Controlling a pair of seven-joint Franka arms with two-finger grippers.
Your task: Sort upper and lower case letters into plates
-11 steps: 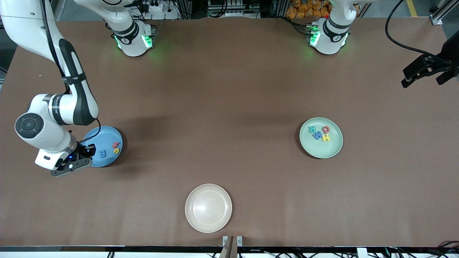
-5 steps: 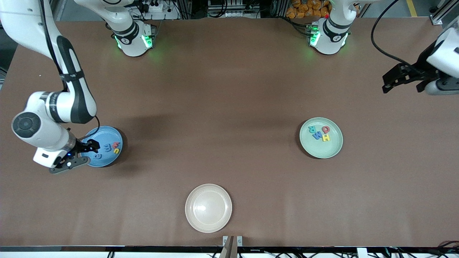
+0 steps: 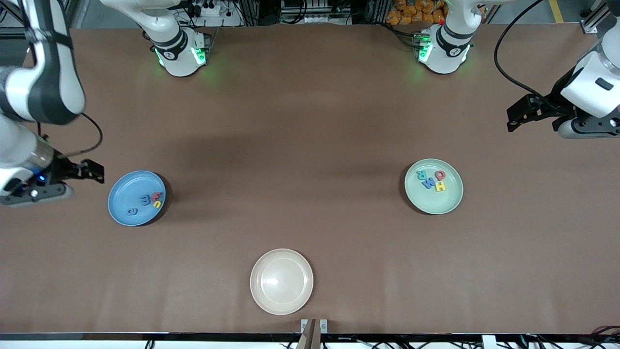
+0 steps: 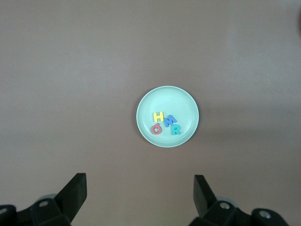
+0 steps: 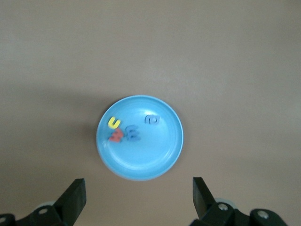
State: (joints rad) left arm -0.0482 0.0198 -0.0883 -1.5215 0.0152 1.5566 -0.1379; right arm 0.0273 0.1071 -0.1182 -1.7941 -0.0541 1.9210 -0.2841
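Lying flat on the matte brown bench (image 3: 310, 145), three round shallow plates are seen: the blue plate (image 3: 130, 203) near the right arm's edge, the mint plate (image 3: 443, 201) toward the left arm's edge, each holding small coloured letters, and an empty white plate. The right gripper (image 3: 94, 172) has been withdrawn off the blue plate, fingers apart. The left gripper (image 3: 516, 116), advanced inward, also shows fingers apart.

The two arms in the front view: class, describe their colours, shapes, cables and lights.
Both arms are white with rounded joints; the right arm has a black-grey section. Black cables trail along each. The left gripper and right gripper are black with two fingers. Green lights glow on both bases.
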